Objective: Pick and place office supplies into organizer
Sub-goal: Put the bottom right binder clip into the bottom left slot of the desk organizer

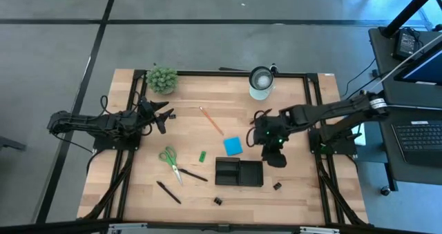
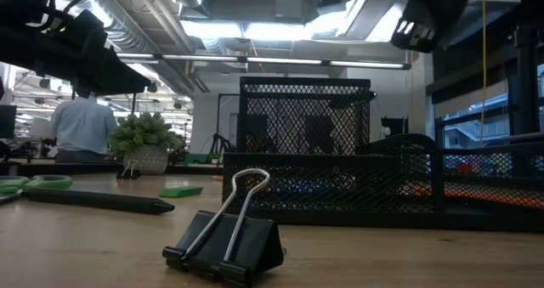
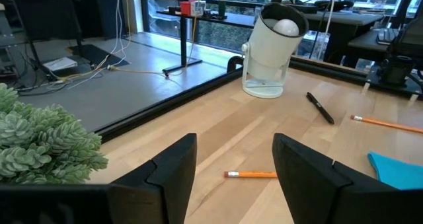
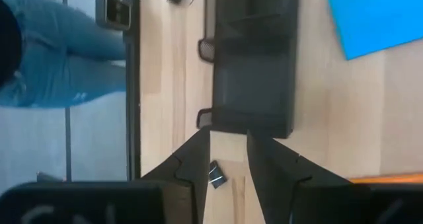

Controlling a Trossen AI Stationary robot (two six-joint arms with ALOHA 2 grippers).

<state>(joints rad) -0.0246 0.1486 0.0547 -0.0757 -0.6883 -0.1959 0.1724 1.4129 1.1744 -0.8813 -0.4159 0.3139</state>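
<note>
with the right gripper (image 4: pixel 228 159) hanging half open and empty over the organizer (image 4: pixel 254 85), a binder clip (image 4: pixel 215 174) between its fingers could skid aside; left gripper (image 3: pixel 234 174) idles half open, empty.

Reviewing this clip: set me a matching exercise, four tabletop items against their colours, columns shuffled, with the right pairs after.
Items:
1. note pad
2. scissors
3. organizer
4. cup

Colours:
A. white
B. green handles
C. blue
D. black

Pairs: 1-C, 2-B, 3-D, 4-A
</note>
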